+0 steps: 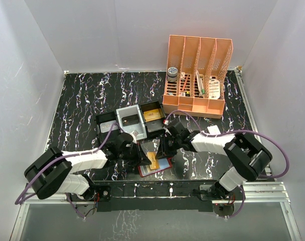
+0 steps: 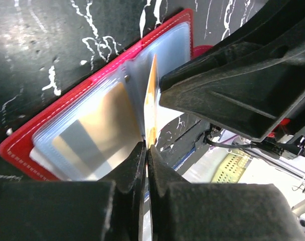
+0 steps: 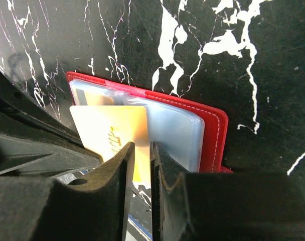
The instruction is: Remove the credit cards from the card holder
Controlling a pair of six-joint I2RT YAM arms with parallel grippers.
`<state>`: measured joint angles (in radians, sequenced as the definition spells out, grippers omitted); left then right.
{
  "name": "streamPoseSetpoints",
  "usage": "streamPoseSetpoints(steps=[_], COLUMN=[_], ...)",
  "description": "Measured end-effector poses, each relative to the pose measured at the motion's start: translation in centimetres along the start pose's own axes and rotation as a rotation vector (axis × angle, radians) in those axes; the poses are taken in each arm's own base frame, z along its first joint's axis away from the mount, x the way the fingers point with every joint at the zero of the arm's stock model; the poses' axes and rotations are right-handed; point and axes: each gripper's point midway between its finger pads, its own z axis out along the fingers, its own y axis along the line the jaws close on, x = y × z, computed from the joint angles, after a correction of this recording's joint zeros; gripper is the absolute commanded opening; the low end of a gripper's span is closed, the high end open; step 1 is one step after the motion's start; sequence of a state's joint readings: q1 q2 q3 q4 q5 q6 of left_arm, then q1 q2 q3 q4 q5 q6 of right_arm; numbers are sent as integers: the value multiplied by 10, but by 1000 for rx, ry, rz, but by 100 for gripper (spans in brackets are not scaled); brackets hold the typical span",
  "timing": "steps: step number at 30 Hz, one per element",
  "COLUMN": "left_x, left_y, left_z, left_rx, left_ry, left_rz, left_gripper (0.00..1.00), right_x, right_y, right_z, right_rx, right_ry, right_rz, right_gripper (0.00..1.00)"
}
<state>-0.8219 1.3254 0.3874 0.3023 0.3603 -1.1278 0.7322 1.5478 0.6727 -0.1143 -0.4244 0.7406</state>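
Red and folded open, the card holder lies flat on the black marbled tabletop at about 6 o'clock, close to the arm bases, with both of your claws crowded over it. Your left claw is closed. In its wrist view the orange card runs edge-on straight into the line where the two fingers meet, so you appear to be pinching that card by its near edge. The card stands tilted up from the clear sleeves, fully out of its pocket and held above them. Your right claw comes in from 3 o'clock with only a thin slit between its jaws. The card's face lies behind them, and you cannot tell whether they grip anything or merely press against it. By the look of it this card is already free. A second card, tan with a grey stripe, sits fully inside a sleeve at 9 o'clock of the raised one, so at least that one is left. At 12 o'clock from the holder, the black tray holds a tan card-like piece in its right compartment. It is possibly one already taken out, though too small to confirm.
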Motion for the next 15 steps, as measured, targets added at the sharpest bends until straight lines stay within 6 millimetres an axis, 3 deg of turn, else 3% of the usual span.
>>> streamPoseSetpoints(steps=[9, 15], left_x=[-4, -9], left_y=[-2, -11], left_z=[-28, -51], left_rx=[-27, 4], left_ry=[-73, -141], left_rz=[42, 94], left_gripper=[0, 0], right_x=[-15, -29], right_y=[11, 33], right_z=[-17, -38], right_rx=[-3, -65], right_ry=[-90, -176], right_rz=[-32, -63], right_gripper=[50, 58])
